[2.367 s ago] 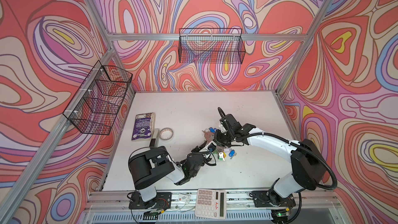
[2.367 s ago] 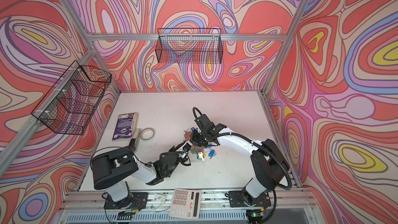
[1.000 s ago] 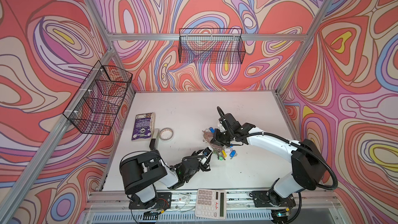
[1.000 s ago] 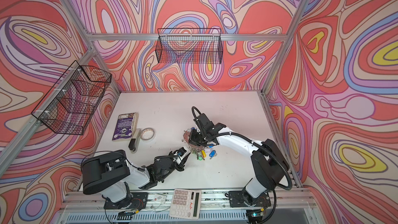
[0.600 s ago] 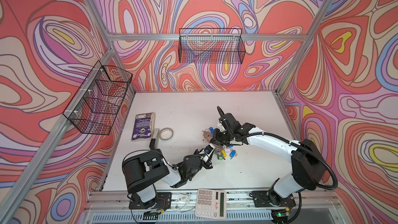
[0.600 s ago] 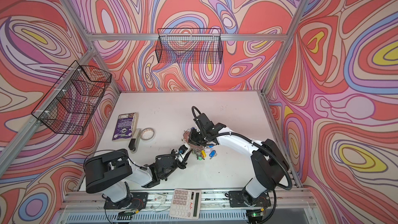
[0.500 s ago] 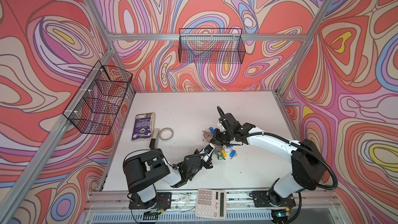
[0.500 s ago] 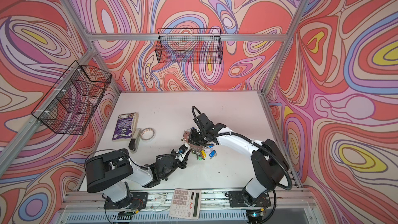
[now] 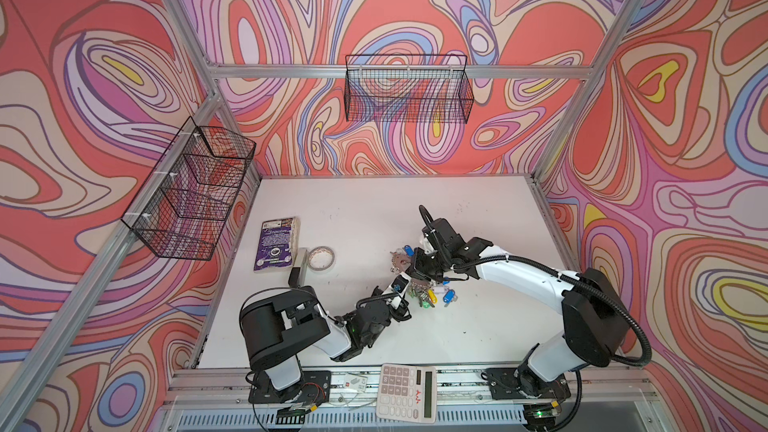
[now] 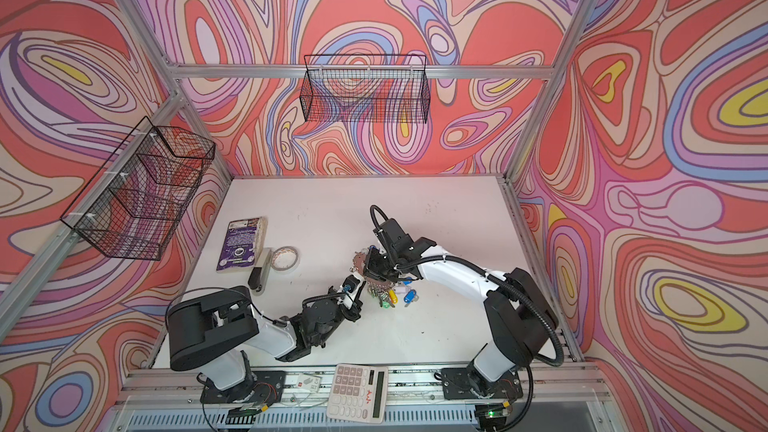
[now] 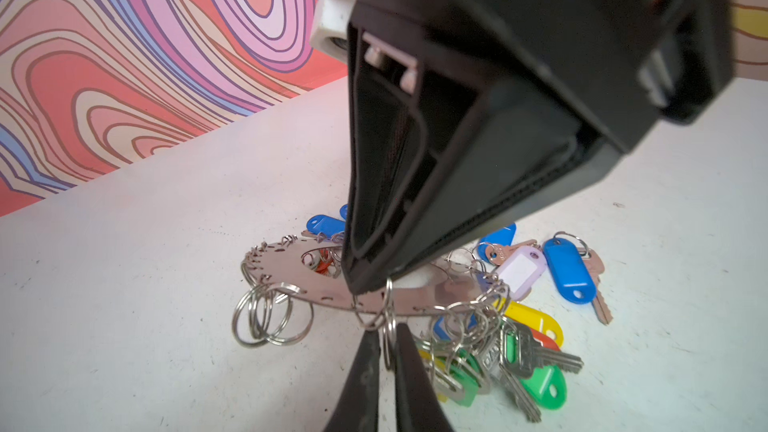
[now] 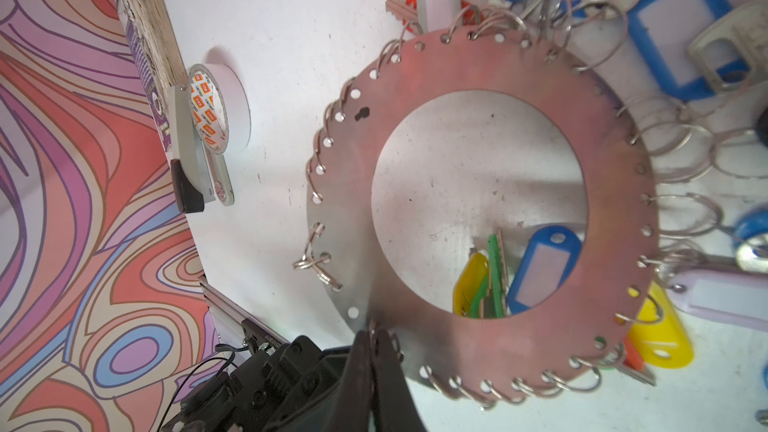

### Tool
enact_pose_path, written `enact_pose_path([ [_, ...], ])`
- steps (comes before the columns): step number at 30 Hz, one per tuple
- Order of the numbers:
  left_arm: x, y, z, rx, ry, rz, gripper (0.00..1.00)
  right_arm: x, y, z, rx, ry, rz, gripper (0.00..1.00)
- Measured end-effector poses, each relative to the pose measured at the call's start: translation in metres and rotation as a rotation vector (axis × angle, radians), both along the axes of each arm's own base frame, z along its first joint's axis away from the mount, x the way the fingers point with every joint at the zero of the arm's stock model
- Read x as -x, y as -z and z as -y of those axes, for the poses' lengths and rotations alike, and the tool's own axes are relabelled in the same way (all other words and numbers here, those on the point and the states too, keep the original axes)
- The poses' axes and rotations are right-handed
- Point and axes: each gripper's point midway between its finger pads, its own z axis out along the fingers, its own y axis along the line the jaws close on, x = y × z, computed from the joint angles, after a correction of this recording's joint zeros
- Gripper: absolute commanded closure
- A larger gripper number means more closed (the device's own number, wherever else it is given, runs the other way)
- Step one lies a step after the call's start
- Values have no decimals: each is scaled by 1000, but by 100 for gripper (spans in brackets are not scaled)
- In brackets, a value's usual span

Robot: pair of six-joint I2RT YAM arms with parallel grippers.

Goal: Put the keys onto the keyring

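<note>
Keyring is mid-tabletop, lifted off it, with the right claw pinched tight on its rim. Left claw is almost closed, nipping a split ring that hangs from the same rim edge, just beside the right tips. Keys are heaped under and beside the disc. Tape and book lie close together near the left edge. Open tabletop behind and to the right.

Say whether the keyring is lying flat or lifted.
Lifted: the right tool clamps the keyring off the table, split rings dangling under its rim.
</note>
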Motion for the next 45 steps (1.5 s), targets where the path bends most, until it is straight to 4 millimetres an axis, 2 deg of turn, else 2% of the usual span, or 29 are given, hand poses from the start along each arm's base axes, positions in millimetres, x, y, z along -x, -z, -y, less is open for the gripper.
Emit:
enact_pose_path([
  [4,0,1,2,-3,2,-1,87,0,0,0,-1,2,-1,100],
  [8,0,0,4,-1,4,1,100,0,1,0,-1,3,-1,100],
  [26,11,9,12,-169,88,100,100,5,8,14,61,10,-41,100],
  [45,12,4,13,-171,100,118,100,1,5,17,61,-37,-36,98],
])
